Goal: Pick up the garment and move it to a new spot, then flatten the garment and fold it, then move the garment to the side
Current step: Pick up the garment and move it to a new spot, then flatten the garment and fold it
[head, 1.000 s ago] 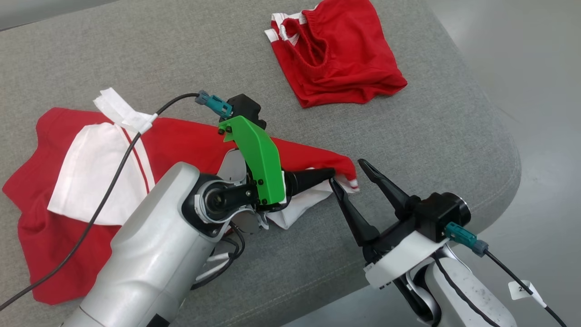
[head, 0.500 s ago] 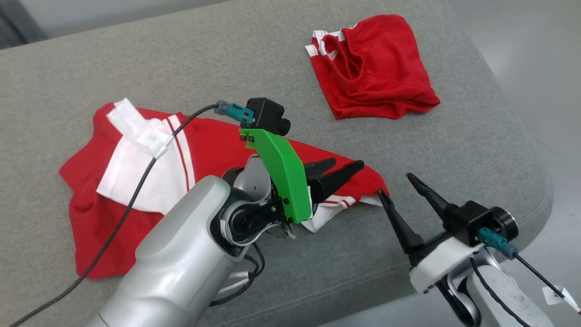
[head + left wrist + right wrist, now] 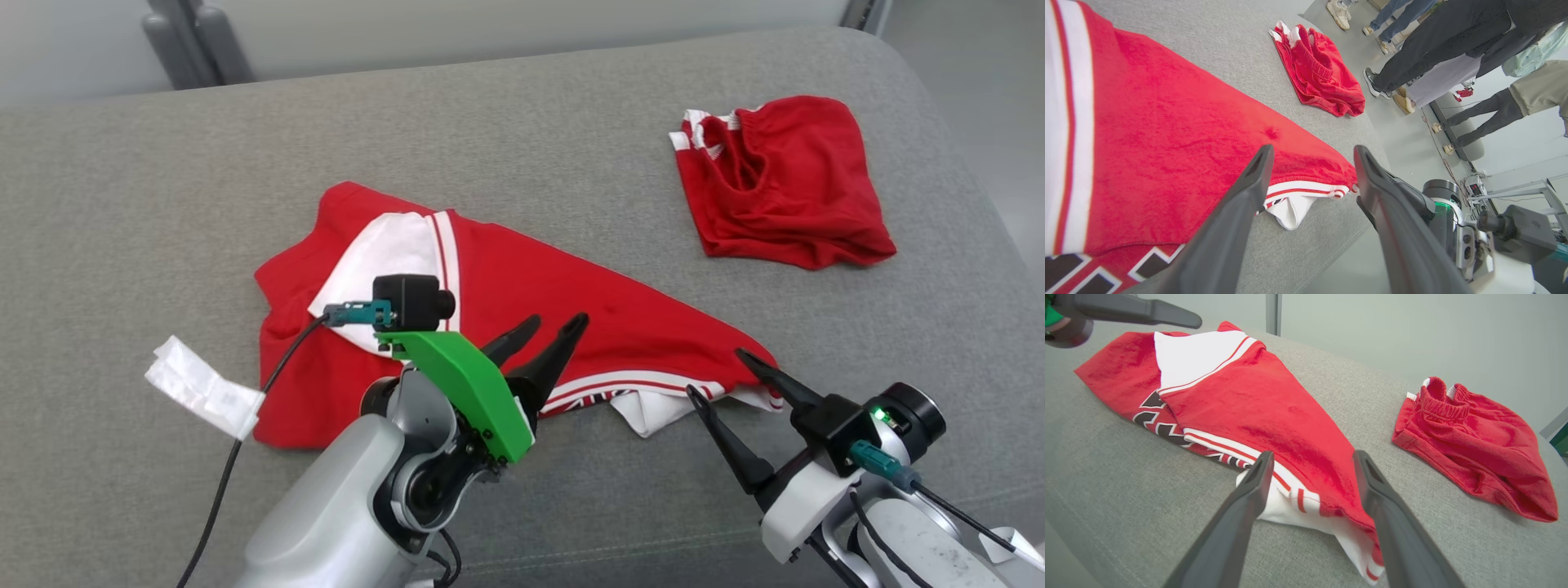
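Garment (image 3: pixel 522 286), a red/white jersey, lies mid-worktop (image 3: pixel 571 114). It's roughly flat, w/ one red flap laid diagonally across it. A white sleeve bit pokes out at the near hem, and black lettering shows underneath in the right wrist view. Left gripper (image 3: pixel 558 320) hovers over the near edge, fingers spread wide, nothing in them. Right gripper (image 3: pixel 717 371) is by the garment's right corner, fingers also wide apart & empty. Red shorts (image 3: pixel 784 188) lie bunched well apart, far right.

Progress, prob.: relocation done, flattening mostly done, fold started but untidy. Left to do: finish fold, tuck sleeve, shift garment to the side.
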You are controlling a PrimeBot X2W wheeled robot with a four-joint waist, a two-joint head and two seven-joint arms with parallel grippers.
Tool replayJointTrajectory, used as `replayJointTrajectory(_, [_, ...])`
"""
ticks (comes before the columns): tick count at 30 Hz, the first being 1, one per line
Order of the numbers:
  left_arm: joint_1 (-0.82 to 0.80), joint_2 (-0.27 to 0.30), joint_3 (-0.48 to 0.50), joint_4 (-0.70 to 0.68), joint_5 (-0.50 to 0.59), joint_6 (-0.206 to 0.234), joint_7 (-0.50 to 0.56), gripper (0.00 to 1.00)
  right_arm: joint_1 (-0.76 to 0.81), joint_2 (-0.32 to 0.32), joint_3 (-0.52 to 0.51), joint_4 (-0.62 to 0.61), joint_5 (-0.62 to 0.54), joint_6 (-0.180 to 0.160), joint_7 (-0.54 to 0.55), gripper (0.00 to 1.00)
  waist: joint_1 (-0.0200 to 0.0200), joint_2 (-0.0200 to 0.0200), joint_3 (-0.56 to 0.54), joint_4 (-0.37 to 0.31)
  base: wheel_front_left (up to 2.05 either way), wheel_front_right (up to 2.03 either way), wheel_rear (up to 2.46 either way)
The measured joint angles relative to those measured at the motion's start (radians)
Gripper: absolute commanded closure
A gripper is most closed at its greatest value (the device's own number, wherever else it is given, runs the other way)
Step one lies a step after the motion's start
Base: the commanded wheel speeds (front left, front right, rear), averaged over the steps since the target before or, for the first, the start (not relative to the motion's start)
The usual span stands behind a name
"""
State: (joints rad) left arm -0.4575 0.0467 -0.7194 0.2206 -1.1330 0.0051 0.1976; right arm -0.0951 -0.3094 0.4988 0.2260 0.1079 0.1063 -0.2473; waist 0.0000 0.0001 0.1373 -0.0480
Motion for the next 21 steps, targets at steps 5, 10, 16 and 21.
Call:
replayJointTrajectory(5, [0.061, 0.008, 0.024, -0.001, 0.031, 0.032, -0.079, 0.0, -0.016, -0.004, 0.038, -0.016, -0.008, 0.008, 0.017, 0.0, 0.0, 0.0, -0.021, 0.053, 0.0, 0.0, 0.0])
replayJointTrajectory(10, [0.127, 0.01, 0.024, -0.009, 0.045, 0.049, -0.138, 0.0, -0.05, -0.004, 0.072, -0.018, -0.013, 0.011, 0.059, 0.0, 0.0, 0.0, -0.036, 0.121, 0.0, 0.0, 0.0])
replayJointTrajectory(16, [0.154, 0.008, 0.021, -0.049, 0.046, 0.049, -0.183, 0.0, -0.098, -0.014, 0.095, 0.022, -0.02, 0.017, 0.119, 0.0, 0.0, -0.0001, -0.037, 0.202, 0.0, 0.0, 0.0])
replayJointTrajectory(21, [0.155, 0.008, 0.007, -0.076, 0.067, 0.049, -0.214, 0.0, -0.139, -0.024, 0.11, 0.066, -0.02, 0.017, 0.162, 0.0, 0.0, 0.0, -0.023, 0.28, 0.0, 0.0, 0.0])
